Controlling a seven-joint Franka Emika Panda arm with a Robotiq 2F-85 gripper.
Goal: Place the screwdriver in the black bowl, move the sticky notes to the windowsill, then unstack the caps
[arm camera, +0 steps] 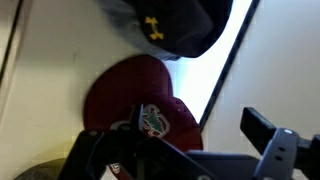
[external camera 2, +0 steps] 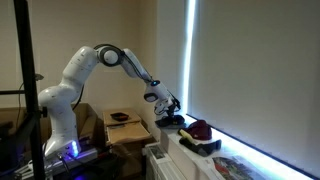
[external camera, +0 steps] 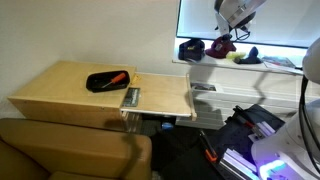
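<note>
The dark navy cap (external camera: 191, 49) and the dark red cap (external camera: 220, 47) lie side by side on the white windowsill (external camera: 212, 66). They also show in an exterior view, navy (external camera 2: 172, 120) and red (external camera 2: 198, 130). My gripper (external camera: 231, 37) hovers just above the red cap, open and empty. In the wrist view its fingers (arm camera: 180, 150) straddle the red cap's near edge (arm camera: 135, 90), with the navy cap (arm camera: 165, 25) beyond. The orange-handled screwdriver (external camera: 115, 77) lies in the black bowl (external camera: 100, 84) on the table. A pale yellow brim, likely of a third (external camera: 246, 60), dark cap, sits on the sill.
A small grey rectangular object (external camera: 131, 96) lies near the wooden table's (external camera: 60, 90) right edge. Papers (external camera: 280, 62) lie further along the sill. A brown sofa (external camera: 60, 150) stands in front of the table. The bright window (external camera 2: 250, 70) is right behind the caps.
</note>
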